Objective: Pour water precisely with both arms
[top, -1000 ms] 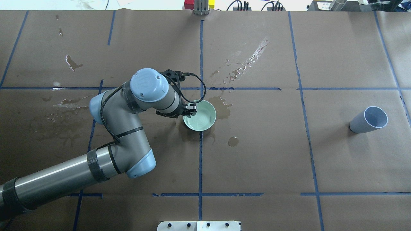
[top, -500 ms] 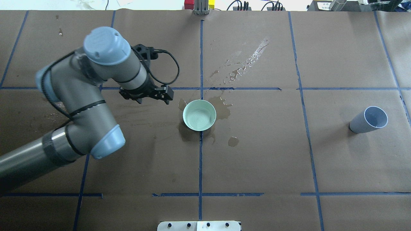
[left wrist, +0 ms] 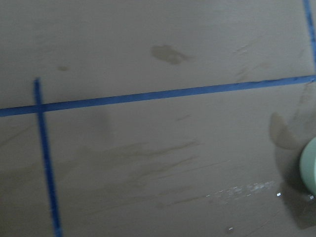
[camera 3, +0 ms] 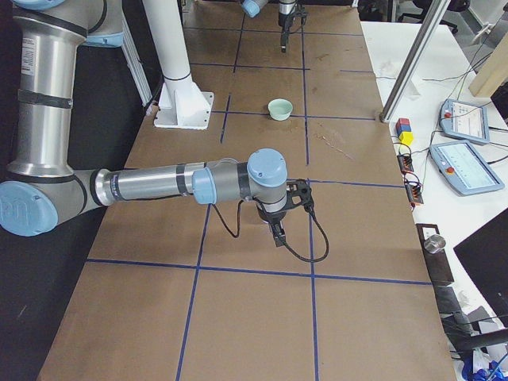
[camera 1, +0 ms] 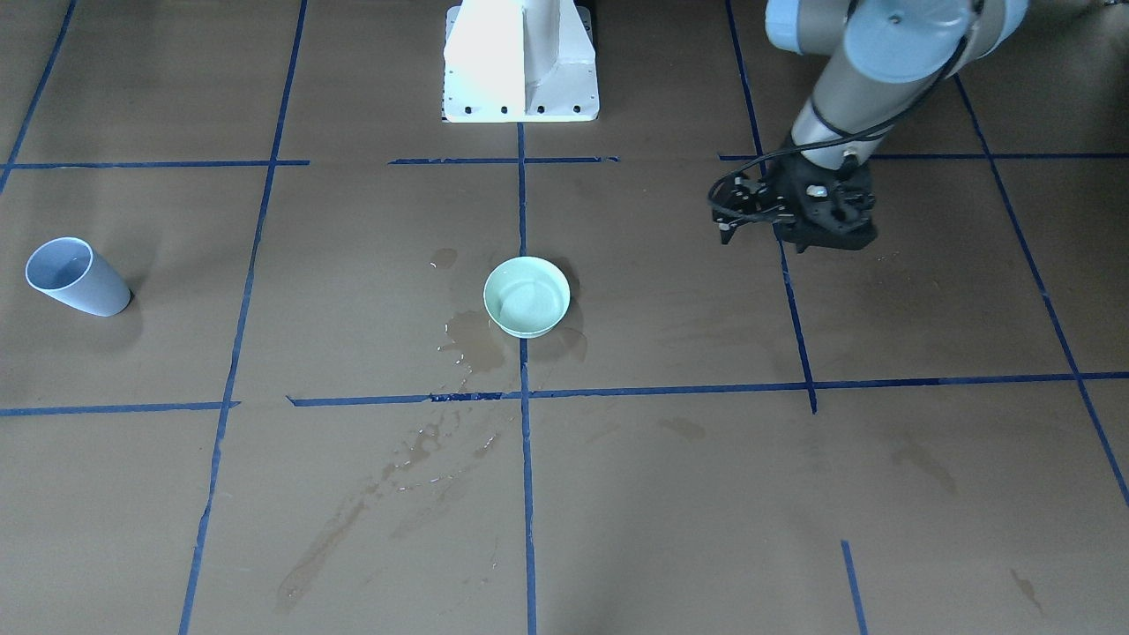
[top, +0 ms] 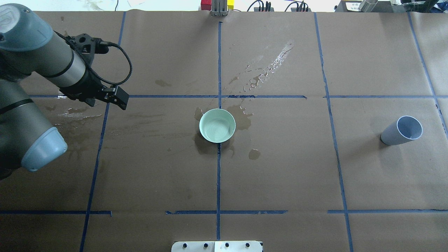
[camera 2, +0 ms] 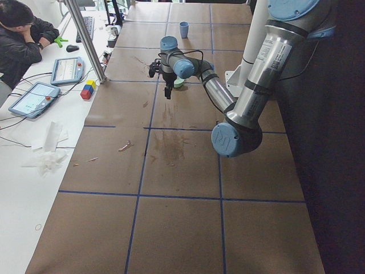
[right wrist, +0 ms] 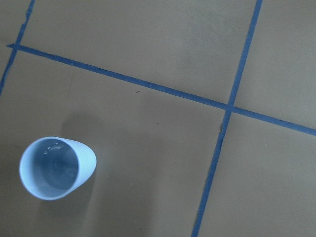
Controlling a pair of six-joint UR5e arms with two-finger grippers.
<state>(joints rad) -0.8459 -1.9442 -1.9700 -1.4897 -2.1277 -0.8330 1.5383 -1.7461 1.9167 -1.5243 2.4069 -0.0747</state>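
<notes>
Hovering over the brown paper counter [top: 280, 175], the left arm [top: 31, 105] is hanging well apart from the pale green bowl [top: 217, 125]. The left gripper [top: 119, 99] is carrying nothing, and its jaws are open. The right gripper [camera 3: 276, 232] is pointing down at the counter, and whether its jaws are released or clenched cannot be told. The water [right wrist: 52, 170] is showing as a faint sheen inside the upright grey-blue cup [top: 400, 131] — far from the bowl, which is sitting among dark wet stains [top: 241, 117].
</notes>
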